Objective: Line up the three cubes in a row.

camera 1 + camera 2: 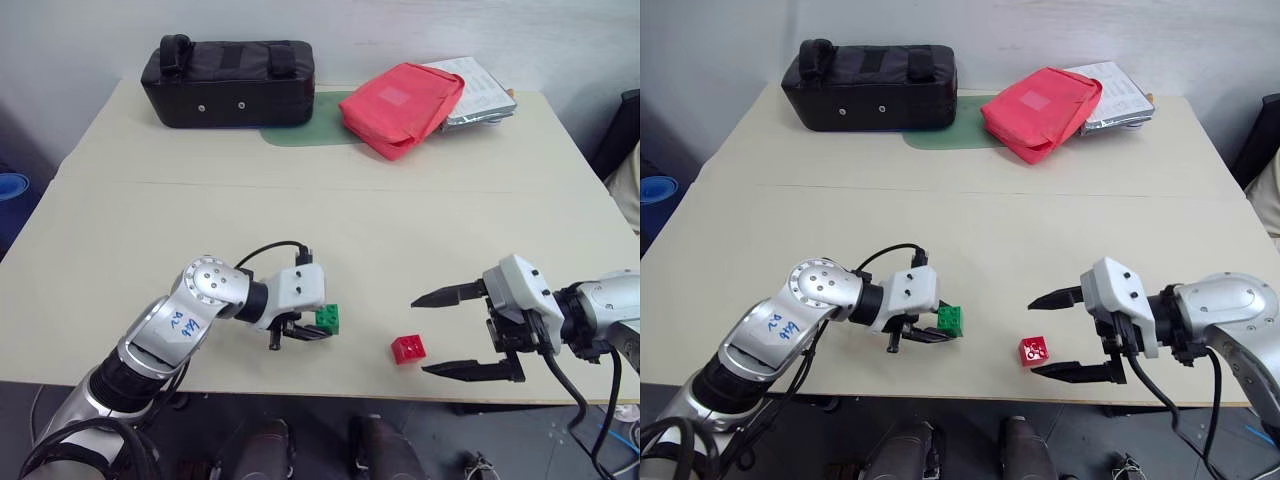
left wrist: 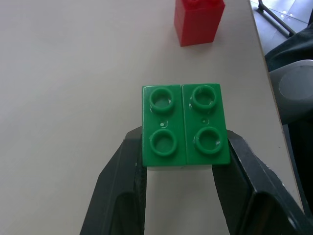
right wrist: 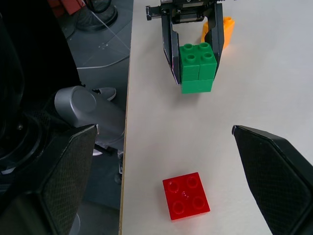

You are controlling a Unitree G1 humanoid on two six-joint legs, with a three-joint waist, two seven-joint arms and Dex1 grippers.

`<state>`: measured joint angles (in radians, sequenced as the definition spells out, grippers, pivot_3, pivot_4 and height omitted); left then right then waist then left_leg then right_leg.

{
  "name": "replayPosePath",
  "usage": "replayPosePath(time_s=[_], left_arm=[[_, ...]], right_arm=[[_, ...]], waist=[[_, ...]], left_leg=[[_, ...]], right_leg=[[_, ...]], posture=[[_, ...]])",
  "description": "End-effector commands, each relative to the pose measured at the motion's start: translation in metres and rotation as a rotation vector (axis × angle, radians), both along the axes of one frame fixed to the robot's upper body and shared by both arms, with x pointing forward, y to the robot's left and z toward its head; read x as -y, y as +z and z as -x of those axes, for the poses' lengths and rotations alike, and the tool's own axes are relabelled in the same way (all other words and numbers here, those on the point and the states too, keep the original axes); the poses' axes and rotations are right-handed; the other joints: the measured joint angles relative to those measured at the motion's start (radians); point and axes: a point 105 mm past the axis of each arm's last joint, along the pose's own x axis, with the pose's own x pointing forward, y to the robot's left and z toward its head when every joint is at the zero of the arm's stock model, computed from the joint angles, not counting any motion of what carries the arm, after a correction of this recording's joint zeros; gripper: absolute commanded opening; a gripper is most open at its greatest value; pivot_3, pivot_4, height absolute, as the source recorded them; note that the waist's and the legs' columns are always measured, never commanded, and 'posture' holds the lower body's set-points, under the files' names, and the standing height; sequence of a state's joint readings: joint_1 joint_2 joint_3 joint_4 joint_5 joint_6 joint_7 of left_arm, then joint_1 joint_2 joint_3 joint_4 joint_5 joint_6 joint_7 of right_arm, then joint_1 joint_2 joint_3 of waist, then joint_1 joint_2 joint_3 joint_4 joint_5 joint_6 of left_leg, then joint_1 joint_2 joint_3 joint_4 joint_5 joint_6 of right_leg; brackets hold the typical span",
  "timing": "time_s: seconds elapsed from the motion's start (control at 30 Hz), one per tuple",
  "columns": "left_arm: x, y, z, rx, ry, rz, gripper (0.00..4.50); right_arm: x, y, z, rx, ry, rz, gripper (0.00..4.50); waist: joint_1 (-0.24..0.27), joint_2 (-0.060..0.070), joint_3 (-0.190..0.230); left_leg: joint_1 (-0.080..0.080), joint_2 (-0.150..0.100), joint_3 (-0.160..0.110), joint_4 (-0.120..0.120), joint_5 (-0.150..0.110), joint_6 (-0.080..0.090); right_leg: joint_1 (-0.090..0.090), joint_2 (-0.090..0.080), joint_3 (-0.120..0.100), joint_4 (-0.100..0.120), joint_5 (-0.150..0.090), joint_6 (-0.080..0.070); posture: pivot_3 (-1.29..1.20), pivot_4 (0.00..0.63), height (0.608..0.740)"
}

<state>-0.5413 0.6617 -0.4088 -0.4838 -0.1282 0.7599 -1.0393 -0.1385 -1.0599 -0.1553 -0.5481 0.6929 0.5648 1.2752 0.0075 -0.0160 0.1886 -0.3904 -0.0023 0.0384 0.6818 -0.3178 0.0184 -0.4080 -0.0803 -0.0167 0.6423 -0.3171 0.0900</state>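
Left end effector (image 1: pixel 312 331) is clamped on the small green studded plastic brick (image 1: pixel 328 319), one black finger (image 2: pixel 120 191) on each side, studs facing up. The brick sits near the front edge of the pale beige bench (image 1: pixel 300 220); can't tell whether it rests on the surface or hangs just above it.

Small red studded plastic brick (image 1: pixel 407 349) lies flat on the bench, just right of the green brick, apart from it, studs up, nothing touching it.

Right end effector (image 1: pixel 447 334) is further right of the red brick, its two black fingers spread wide apart, holding nothing, tips pointing towards the red brick with a gap between.

Small yellow-orange plastic brick (image 3: pixel 222 30) shows in the right wrist view, on the bench just behind the left end effector, on the far side of the green brick from the red one.

At the bench's far edge, well away from the green brick: a black fabric case with straps (image 1: pixel 229 81), a red fabric pouch (image 1: pixel 402 107) and a green mat (image 1: pixel 312 128) between them.
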Motion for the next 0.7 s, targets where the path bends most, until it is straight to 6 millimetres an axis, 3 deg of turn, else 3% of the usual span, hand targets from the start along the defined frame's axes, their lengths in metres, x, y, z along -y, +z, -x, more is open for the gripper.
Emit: replayPosePath(time_s=[0.03, 0.17, 0.3, 0.7], left_arm=[[0.009, 0.003, 0.003, 0.04, -0.044, 0.012, 1.49], [0.009, -0.013, 0.007, 0.027, -0.074, -0.024, 1.49], [0.008, -0.013, 0.008, 0.007, -0.059, -0.004, 1.49], [0.01, -0.028, 0.02, -0.03, -0.076, -0.018, 1.49]], right_arm=[[0.004, 0.005, -0.002, 0.05, -0.007, 0.025, 4.5], [0.017, -0.009, -0.008, 0.082, -0.052, 0.101, 4.5], [0.028, -0.011, -0.009, 0.065, -0.095, 0.099, 4.5], [0.026, -0.014, -0.001, 0.053, -0.077, 0.109, 4.5]], waist=[[0.001, 0.0, 0.0], [0.005, 0.0, 0.0], [0.008, 0.0, 0.0], [0.015, 0.0, 0.0]], left_leg=[[0.0, 0.0, 0.0, 0.0, 0.0, 0.0], [0.0, 0.0, 0.0, 0.0, 0.0, 0.0], [0.0, 0.0, 0.0, 0.0, 0.0, 0.0], [0.001, 0.0, 0.0, 0.0, 0.0, 0.0]], right_leg=[[0.0, 0.0, 0.0, 0.0, 0.0, 0.0], [0.0, 0.0, 0.0, 0.0, 0.0, 0.0], [0.0, 0.0, 0.0, 0.0, 0.0, 0.0], [0.0, 0.001, 0.0, 0.0, 0.0, 0.0]], posture=[[0.0, 0.15, 0.74], [0.0, 0.15, 0.74], [0.0, 0.15, 0.74], [0.0, 0.15, 0.74]])
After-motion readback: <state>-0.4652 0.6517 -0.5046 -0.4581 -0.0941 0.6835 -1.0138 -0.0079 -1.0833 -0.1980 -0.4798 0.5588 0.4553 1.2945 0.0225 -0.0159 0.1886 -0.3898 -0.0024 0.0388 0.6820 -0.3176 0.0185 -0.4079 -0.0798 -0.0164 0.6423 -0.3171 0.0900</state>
